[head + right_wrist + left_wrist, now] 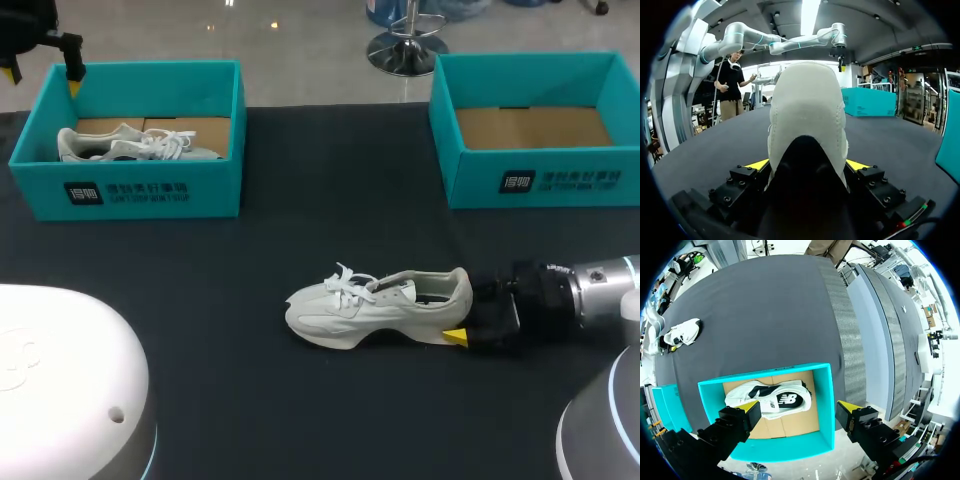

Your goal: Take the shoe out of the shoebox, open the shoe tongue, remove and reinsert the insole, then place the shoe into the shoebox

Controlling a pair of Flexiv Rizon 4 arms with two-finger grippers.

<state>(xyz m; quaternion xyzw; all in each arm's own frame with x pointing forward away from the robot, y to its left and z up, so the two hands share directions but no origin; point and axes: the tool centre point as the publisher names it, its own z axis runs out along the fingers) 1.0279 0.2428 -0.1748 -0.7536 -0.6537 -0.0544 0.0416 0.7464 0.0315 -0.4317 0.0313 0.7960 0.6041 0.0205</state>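
Note:
A white shoe (370,305) lies on its sole in the middle of the dark table, toe to the left. My right gripper (465,315) comes in from the right and is shut on its heel. In the right wrist view the heel (807,110) fills the gap, with a yellow fingertip (757,164) against each side. My left gripper (42,72) hangs open over the back left corner of the left teal shoebox (150,185). Its fingers (747,407) stand wide apart above a second shoe (770,397) inside that box (822,405).
A second teal shoebox (540,180) stands at the back right, with only its cardboard floor showing. The other white shoe (130,145) lies in the left box. White robot bases (60,380) take up the front corners.

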